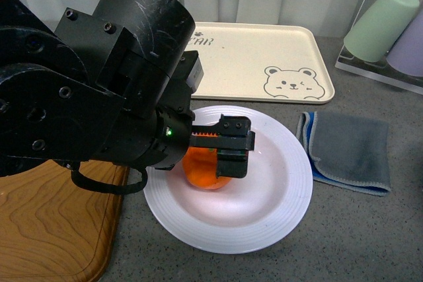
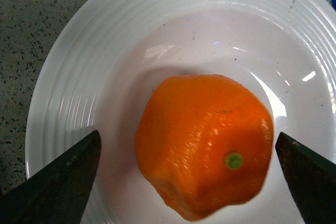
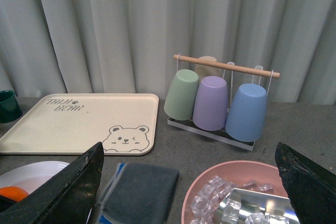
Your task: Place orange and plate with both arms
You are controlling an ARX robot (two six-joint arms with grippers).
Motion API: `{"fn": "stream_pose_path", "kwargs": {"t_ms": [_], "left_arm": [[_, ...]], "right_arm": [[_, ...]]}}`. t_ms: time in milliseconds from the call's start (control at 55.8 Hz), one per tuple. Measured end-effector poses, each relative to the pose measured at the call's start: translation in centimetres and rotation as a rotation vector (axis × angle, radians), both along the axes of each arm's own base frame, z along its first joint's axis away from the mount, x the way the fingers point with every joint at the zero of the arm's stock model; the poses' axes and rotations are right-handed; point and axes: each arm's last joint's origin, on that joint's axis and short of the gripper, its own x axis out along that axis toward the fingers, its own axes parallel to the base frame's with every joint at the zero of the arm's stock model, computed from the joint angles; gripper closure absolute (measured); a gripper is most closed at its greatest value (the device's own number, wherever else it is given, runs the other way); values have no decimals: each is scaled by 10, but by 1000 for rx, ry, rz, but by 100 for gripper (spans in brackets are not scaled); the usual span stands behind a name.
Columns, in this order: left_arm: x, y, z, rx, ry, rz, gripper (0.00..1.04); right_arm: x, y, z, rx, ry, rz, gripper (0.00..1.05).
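Orange (image 2: pixel 202 140) on plate (image 2: pixel 68 93), wrist view shows left jaws parted, not touching, right jaws spread empty.

A kitchen-like setup: speckled grey counter (image 1: pixel 370 242), cup rack (image 3: pixel 218 100), bear-printed tray (image 1: pixel 251 51), wooden cutting board (image 1: pixel 46 229), curtain (image 3: pixel 105 24) backdrop.

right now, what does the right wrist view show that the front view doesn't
Only the right wrist view: a pink bowl of ice cubes, a blue cup and a dark green cup. Only the front view: the wooden board and the left pincer straddling the orange. Both: the bear tray, the plate, the orange, the grey cloth, the green cup, the purple cup.
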Motion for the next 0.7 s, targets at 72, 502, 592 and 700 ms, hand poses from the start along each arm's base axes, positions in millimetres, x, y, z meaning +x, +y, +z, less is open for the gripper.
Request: {"fn": "stream_pose_path", "kwargs": {"t_ms": [72, 502, 592, 700], "left_arm": [[0, 1, 8, -18, -14, 15, 7], [-20, 43, 37, 100, -606, 271, 28], [-47, 81, 54, 73, -857, 368, 49], [-69, 105, 71, 63, -928, 378, 71]], "right_arm": [[0, 0, 0, 0, 0, 0, 9], [0, 0, 0, 0, 0, 4, 9], [0, 0, 0, 0, 1, 0, 9], [0, 0, 0, 0, 0, 0, 9]]}}
